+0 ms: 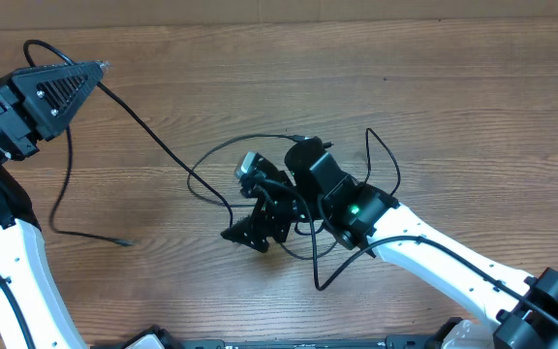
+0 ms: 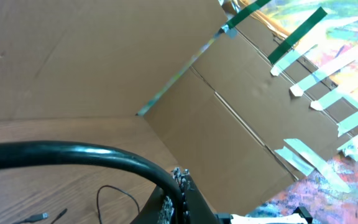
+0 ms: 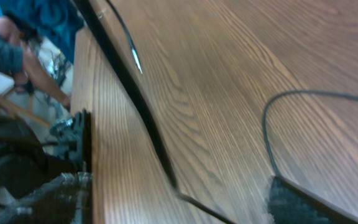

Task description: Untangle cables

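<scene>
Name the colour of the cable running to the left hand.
Black. The cable shows best in the overhead view.

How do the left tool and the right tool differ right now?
The left tool is shut on a cable. The right tool is open, with a strand running between its jaws. The left tool sits toward the far left of the table, away from the knot, while the right tool is at the centre, over the tangle. Both are black and working on cables.
</scene>
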Controlling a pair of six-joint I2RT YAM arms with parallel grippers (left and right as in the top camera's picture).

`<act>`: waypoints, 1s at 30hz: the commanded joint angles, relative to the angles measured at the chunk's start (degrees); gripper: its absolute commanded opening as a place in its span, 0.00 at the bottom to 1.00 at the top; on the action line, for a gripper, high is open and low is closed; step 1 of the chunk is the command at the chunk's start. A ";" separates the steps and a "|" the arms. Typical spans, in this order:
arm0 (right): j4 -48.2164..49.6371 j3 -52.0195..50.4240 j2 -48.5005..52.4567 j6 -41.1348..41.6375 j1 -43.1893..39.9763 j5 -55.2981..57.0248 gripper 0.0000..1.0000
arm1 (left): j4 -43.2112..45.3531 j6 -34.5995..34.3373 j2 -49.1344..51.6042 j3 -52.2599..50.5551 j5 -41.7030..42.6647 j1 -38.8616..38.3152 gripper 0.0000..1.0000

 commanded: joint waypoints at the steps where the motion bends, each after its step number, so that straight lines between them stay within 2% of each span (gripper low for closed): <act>1: -0.17 -0.35 -0.33 3.41 2.34 2.21 0.68 | 0.26 -0.85 -0.33 1.44 -0.68 0.17 0.04; 2: -0.17 -0.55 -0.11 3.39 3.13 2.29 0.66 | 0.26 -0.85 -0.33 1.44 -0.68 0.17 0.04; 3: 0.26 -0.85 0.44 3.41 3.96 3.21 0.69 | 0.26 -0.87 -0.33 1.44 -0.68 0.17 0.04; 4: 0.63 -1.07 1.49 3.41 4.98 5.97 0.84 | 0.26 -0.92 -0.33 1.44 -0.68 0.17 0.04; 6: 1.20 -1.07 3.32 3.41 5.81 10.47 0.84 | 0.26 -1.84 -0.33 1.44 -0.59 0.17 0.04; 8: 2.60 -1.07 5.29 3.50 6.03 11.85 0.66 | 0.28 -2.12 -0.33 1.44 -0.07 0.17 0.04; 9: 3.37 -1.07 6.14 4.59 6.03 11.85 0.52 | 0.26 -2.10 -0.33 1.44 0.57 0.17 0.04; 14: 2.91 -1.09 8.39 14.69 6.03 11.54 0.06 | 0.31 -2.03 -0.31 1.31 2.82 0.17 0.04; 19: -0.04 -1.09 8.39 17.35 6.03 5.18 0.04 | 0.26 2.51 -0.17 1.22 2.80 0.17 0.04; 23: -1.46 -1.07 8.09 17.38 5.99 -2.01 0.04 | 0.26 2.69 -0.15 0.57 2.80 0.15 0.04; 30: -12.72 0.33 0.79 18.21 0.20 -1.03 0.04 | 0.28 3.45 -0.15 -2.80 2.82 -2.64 0.04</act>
